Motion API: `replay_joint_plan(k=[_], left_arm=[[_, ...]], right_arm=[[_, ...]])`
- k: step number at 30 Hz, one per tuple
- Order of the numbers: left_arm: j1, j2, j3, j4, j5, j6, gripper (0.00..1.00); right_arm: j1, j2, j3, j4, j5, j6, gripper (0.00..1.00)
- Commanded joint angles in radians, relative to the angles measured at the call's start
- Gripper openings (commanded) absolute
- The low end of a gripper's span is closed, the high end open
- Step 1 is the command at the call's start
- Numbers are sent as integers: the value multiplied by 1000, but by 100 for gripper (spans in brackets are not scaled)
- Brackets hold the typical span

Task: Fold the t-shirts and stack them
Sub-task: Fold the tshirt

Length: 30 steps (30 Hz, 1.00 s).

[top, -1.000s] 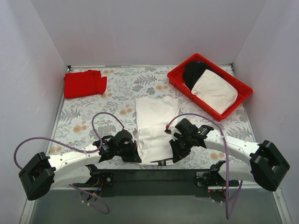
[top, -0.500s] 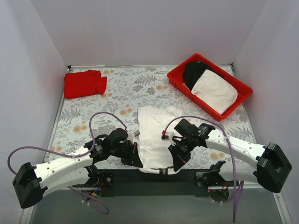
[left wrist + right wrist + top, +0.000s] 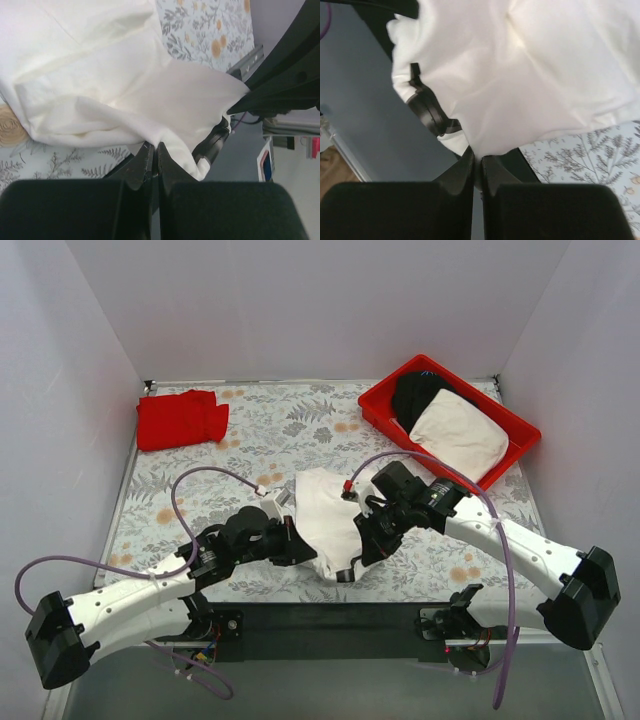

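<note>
Over the floral tabletop (image 3: 285, 420), left and right jaws each clamp tight on the white t-shirt (image 3: 325, 512).

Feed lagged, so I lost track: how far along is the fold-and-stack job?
Done: the red t-shirt looks folded at the far left corner. In hand: the left gripper and right gripper are both shut on an edge of the white t-shirt, holding it up mid-fold. Left: finish that fold, then stack the two shirts, now apart.
</note>
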Motion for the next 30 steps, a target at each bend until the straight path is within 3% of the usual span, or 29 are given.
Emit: replay_joint_plan(k=[1,3,7,11,17,22,30], left_arm=[[1,27,22,114,-148,31,0],[10,36,27,134,-226,39,0],[58,57,20,203,-246,68,0],[130,122,39,259,-180,103,0],[148,145,88,297,-163,138,0],[168,160,129,296,-163,170,0],[253,237,157,356,-51,204,0]], right_arm=[[-21,7,41,10,139,5,1],[-30,5,27,49,169,26,1],[-49,-13,-4,121,236,68,1],[-64,-44,-7,168,288,94,1],[-85,-84,5,233,314,109,1],[-107,-73,51,233,342,86,1],[-156,-20,104,248,387,63,1]])
